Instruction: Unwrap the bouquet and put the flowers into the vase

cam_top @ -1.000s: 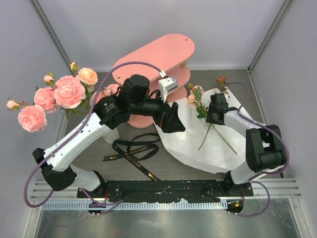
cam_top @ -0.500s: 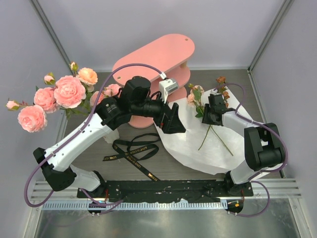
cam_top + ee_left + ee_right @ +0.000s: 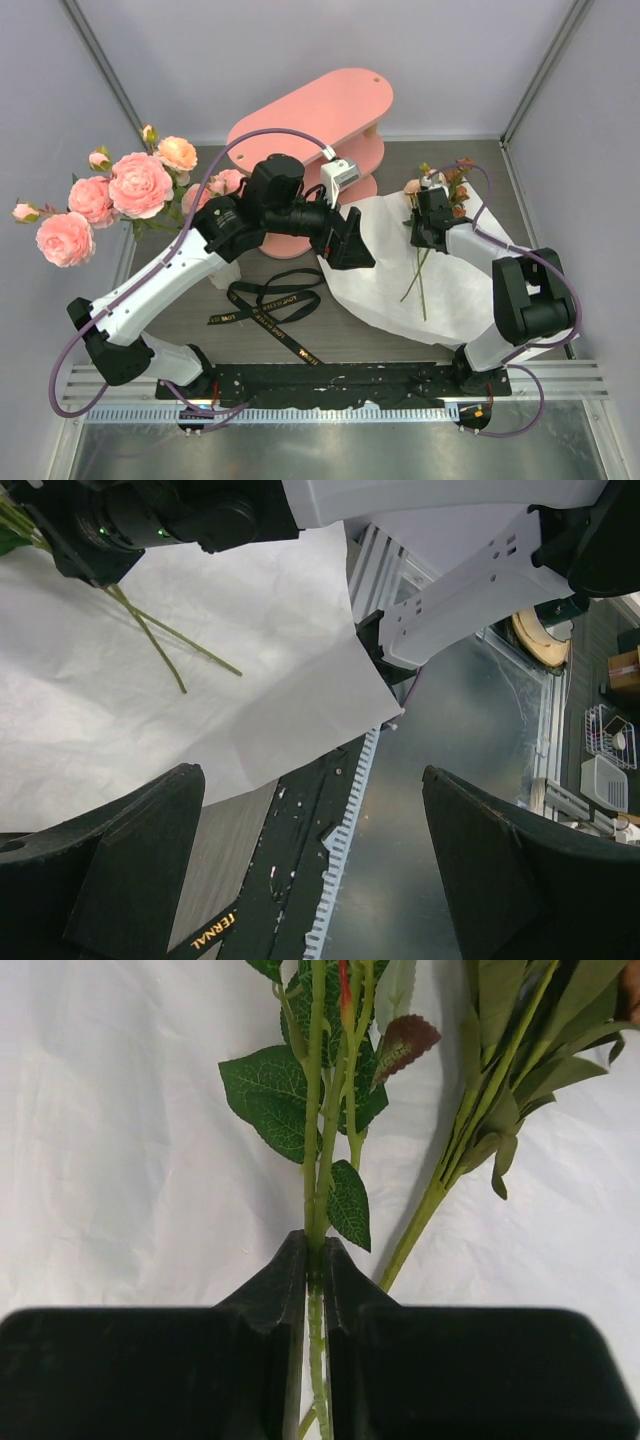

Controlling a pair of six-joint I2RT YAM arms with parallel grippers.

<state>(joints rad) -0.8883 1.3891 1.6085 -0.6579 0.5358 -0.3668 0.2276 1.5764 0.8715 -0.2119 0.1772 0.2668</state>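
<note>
Green leafy flower stems pinched in right claw.

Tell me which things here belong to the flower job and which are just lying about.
Job: flower stem in the right pincer; loose stems beside it; pink roses at left; white wrapping paper; black ribbon, already off.
Lying about: pink shelf.

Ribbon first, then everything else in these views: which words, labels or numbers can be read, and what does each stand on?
"TERNAL": gold letters on the black ribbon, left wrist view; the start of the word is out of sight.
Gold print along the same ribbon in the top view: too small to read.
Right wrist view: no text.
Nothing else legible.
</note>
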